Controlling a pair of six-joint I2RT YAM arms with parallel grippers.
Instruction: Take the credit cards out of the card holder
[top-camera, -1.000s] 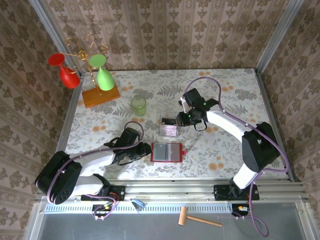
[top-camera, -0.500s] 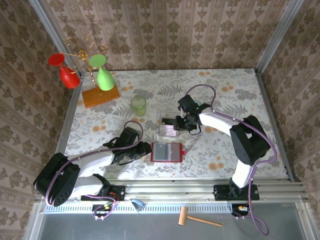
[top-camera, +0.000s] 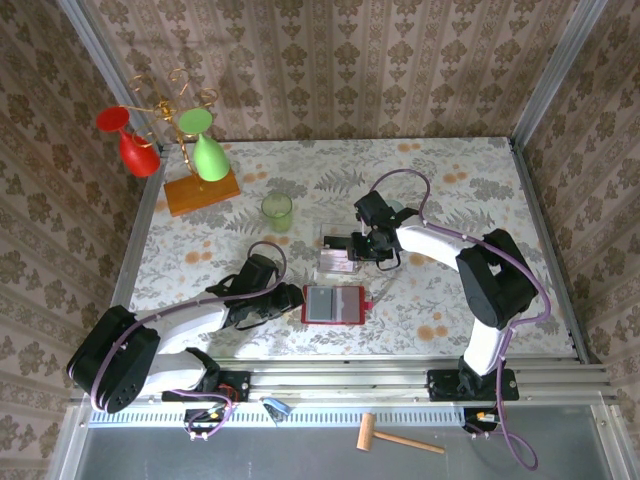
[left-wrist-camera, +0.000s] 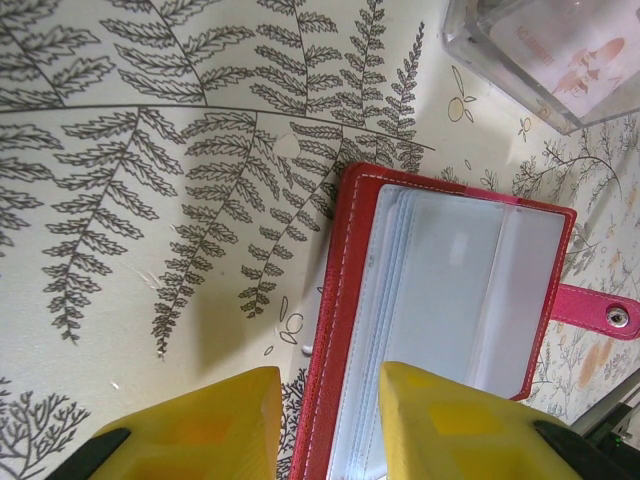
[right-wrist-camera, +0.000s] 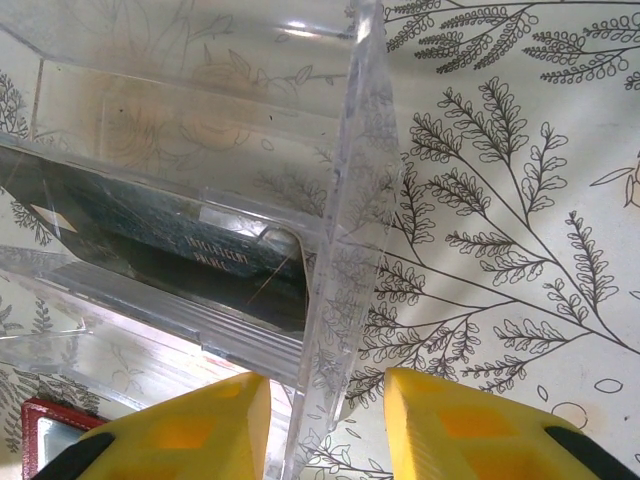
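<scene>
The card holder (top-camera: 333, 305) is a red wallet lying open and flat near the table's front, its clear pockets (left-wrist-camera: 450, 270) facing up and its red tab (left-wrist-camera: 600, 312) at the right. My left gripper (top-camera: 292, 300) is open at its left edge (left-wrist-camera: 330, 385): one finger is over the table, the other over the pockets. The credit cards lie in a clear plastic box (top-camera: 338, 255) behind it: a dark blue one (right-wrist-camera: 180, 250) and a pale pink-white one (left-wrist-camera: 590, 50). My right gripper (top-camera: 361, 246) is open astride the box's right wall (right-wrist-camera: 328, 390).
A green cup (top-camera: 277, 212) stands behind and left of the box. An orange wooden base (top-camera: 202, 191) with a gold rack holding a red glass (top-camera: 128, 140) and a green glass (top-camera: 205, 145) sits at the back left. A wooden mallet (top-camera: 395, 437) lies below the table edge.
My right arm has folded in and its gripper has come down, closer to the clear box. The left arm and the card holder have stayed put.
</scene>
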